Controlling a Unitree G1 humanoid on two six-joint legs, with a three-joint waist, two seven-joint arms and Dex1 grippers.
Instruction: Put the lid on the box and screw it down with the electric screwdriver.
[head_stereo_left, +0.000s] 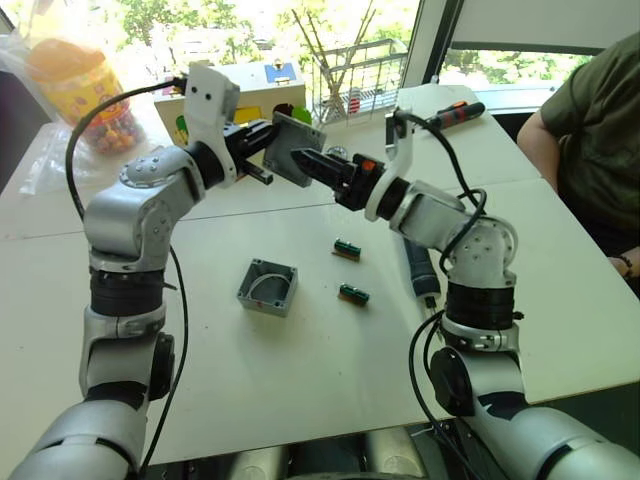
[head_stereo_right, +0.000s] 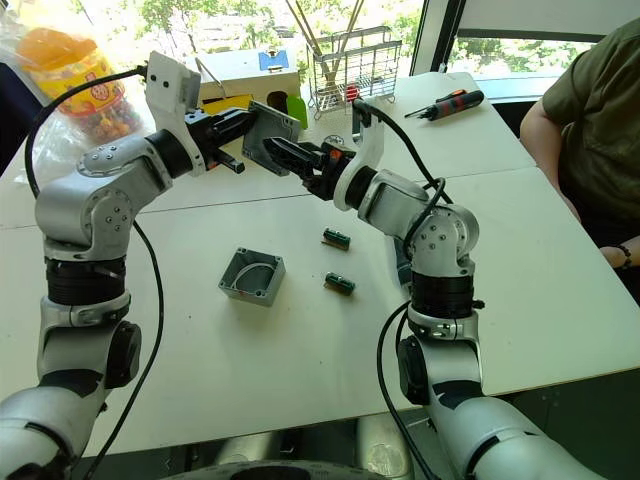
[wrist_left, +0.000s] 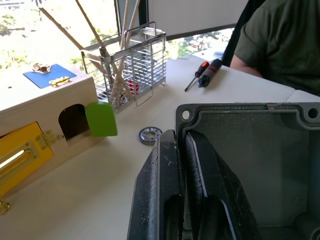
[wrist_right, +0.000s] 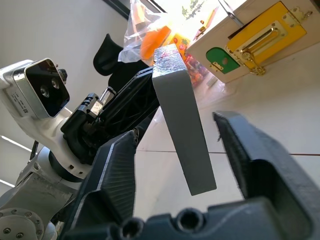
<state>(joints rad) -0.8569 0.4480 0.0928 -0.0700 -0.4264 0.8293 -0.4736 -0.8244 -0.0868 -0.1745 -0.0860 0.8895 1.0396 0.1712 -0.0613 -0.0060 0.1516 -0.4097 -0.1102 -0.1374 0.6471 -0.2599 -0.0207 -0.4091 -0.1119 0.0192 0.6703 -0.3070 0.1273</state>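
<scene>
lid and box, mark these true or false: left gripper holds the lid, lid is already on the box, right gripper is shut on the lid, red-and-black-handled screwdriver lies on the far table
1. The left gripper holds the lid. True.
2. The lid is already on the box. False: the box sits open on the table, the lid is in the air.
3. The right gripper is shut on the lid. False: its fingers are open around the lid's edge.
4. A red-and-black-handled screwdriver lies on the far table. True.
</scene>
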